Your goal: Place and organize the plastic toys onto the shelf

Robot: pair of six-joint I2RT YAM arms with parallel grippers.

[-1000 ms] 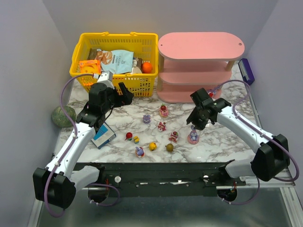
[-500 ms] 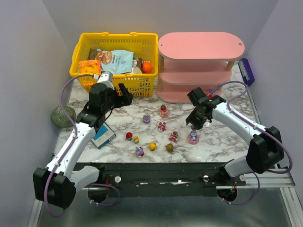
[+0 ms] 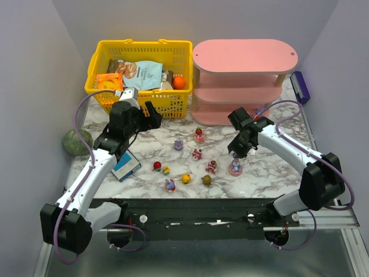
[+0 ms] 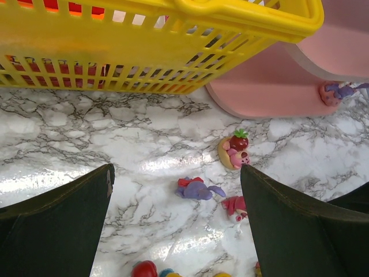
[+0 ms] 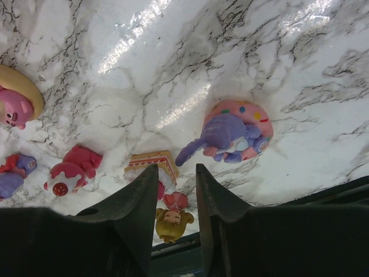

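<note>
The plastic toys lie scattered on the marble table: a pink strawberry-topped one (image 3: pixel 199 135), a small purple one (image 3: pixel 179 145), a purple bunny on a pink ring (image 3: pixel 235 167), and small red (image 3: pixel 157 166), yellow (image 3: pixel 186 178) and olive (image 3: pixel 206 180) round ones. One purple-pink toy (image 4: pixel 340 91) sits on the bottom board of the pink shelf (image 3: pixel 245 57). My left gripper (image 3: pixel 151 115) hovers wide open and empty in front of the basket, behind and to the left of the small purple toy (image 4: pixel 199 189). My right gripper (image 3: pixel 237 149) hangs above the table, its jaws a narrow gap apart and empty, just behind the bunny, to the right of a cake-slice toy (image 5: pixel 151 163).
A yellow basket (image 3: pixel 98 86) with snack packets and an orange ball (image 3: pixel 179 82) stands left of the shelf. A green speckled ball (image 3: pixel 76 141) lies at the left wall. A blue-white box (image 3: pixel 125 164) lies under my left arm. A purple object (image 3: pixel 300 86) lies right of the shelf.
My right gripper has come down slightly and turned a little, still beside the purple bunny. The left arm and the toys have not moved.
</note>
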